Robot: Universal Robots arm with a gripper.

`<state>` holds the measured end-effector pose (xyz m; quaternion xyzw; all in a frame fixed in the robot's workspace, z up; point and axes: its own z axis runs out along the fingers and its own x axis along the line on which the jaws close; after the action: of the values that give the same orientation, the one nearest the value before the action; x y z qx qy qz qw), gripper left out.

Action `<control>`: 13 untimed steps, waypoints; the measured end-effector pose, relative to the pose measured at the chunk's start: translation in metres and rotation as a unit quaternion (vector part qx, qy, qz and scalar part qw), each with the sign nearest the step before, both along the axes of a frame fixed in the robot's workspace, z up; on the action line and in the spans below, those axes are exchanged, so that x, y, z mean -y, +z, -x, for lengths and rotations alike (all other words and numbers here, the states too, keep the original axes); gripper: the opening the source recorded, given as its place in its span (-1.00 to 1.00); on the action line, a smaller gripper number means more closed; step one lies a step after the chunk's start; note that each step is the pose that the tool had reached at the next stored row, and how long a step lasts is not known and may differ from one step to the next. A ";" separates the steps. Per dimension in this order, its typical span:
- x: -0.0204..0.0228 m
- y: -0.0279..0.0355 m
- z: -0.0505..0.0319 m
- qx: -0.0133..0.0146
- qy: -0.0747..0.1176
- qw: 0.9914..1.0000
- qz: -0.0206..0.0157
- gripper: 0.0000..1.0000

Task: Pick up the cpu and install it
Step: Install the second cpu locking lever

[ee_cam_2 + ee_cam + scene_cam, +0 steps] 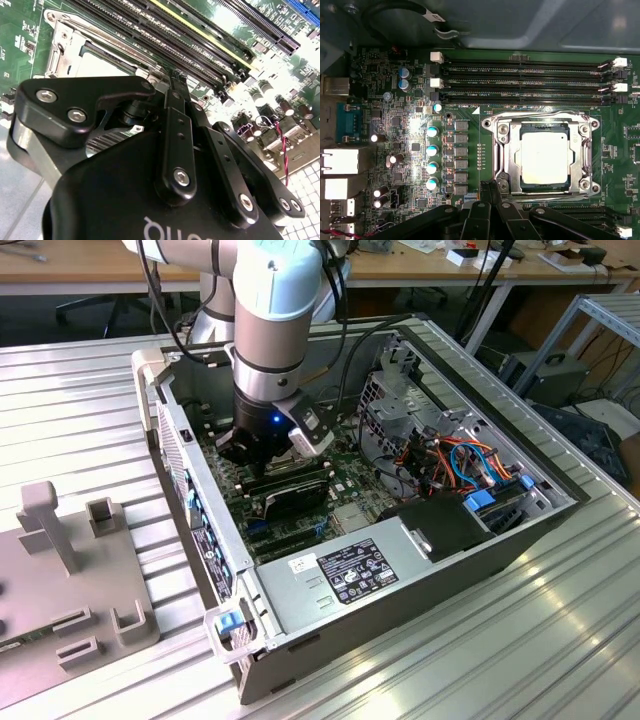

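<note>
In the first wrist view, the black gripper (489, 187) has its fingertips drawn together, gripping nothing, just beside the socket (543, 153). The silver cpu (542, 158) lies flat inside that socket's metal frame. Beyond run long memory slots (520, 82), their small white print unreadable.

Above the cpu (543, 159) seated in its socket frame (500, 150) the way is open, though rows of memory slots (520, 82) crowd it at twelve o'clock in the first wrist view, capacitors (432, 150) stand at nine, and more slots (590, 215) lie at six.
</note>
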<state>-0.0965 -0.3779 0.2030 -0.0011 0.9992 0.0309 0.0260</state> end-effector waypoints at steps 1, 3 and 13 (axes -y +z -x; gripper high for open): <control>0.0002 0.0000 0.0000 0.000 0.000 1.000 0.000 -0.79; 0.0011 0.0000 0.0000 0.000 0.000 1.000 0.000 -0.79; 0.0025 -0.0011 0.0000 0.000 0.000 1.000 0.000 -0.79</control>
<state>-0.0965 -0.3804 0.2019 -0.0014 0.9992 0.0306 0.0258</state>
